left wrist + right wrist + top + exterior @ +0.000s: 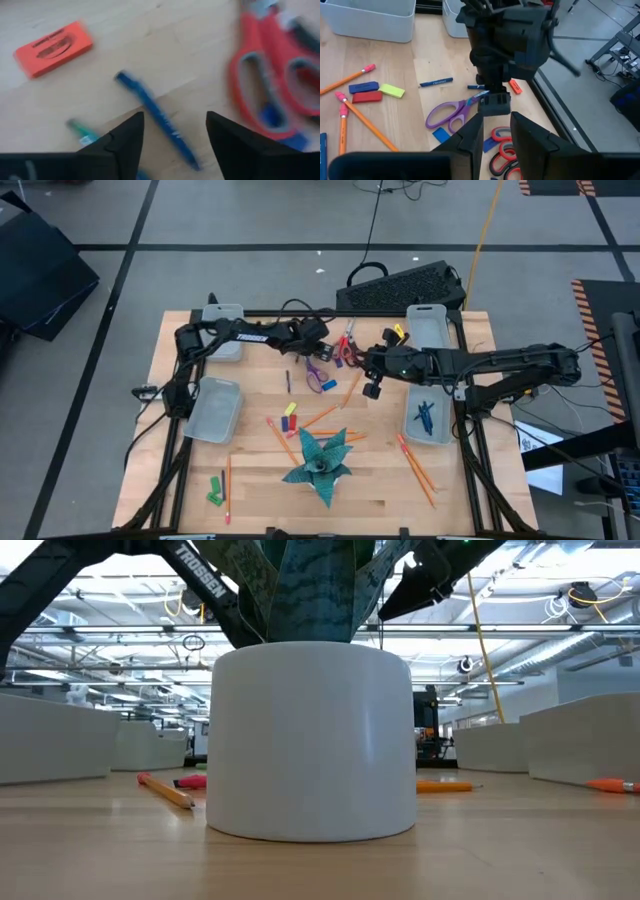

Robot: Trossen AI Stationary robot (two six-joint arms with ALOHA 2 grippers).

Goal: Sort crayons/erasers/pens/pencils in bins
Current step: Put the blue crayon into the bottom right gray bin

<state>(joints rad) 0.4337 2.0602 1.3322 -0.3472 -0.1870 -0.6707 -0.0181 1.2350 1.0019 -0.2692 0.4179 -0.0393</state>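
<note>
In the left wrist view a dark blue pen point(155, 120) lies flat on the wooden table, slanting between the open fingers of my left gripper point(175, 135), which hovers over it at the table's far middle point(316, 348). My right gripper point(372, 386) hangs open just right of centre and holds nothing; its wrist view looks at the left arm's gripper point(494, 102). Another pen point(436, 81) lies apart. Orange pencils point(320, 418) point(416, 470) lie scattered. The four bins stand at far left point(222, 332), left point(213, 408), far right point(428, 325) and right point(430, 418); the right one holds pens.
Red scissors point(270, 85) and an orange eraser point(52, 47) lie close to the pen; purple scissors point(450, 114) lie nearby. A teal plant in a white pot point(312, 740) stands near the front middle point(320, 462). Small erasers point(290, 416) and green pieces point(215, 490) lie loose.
</note>
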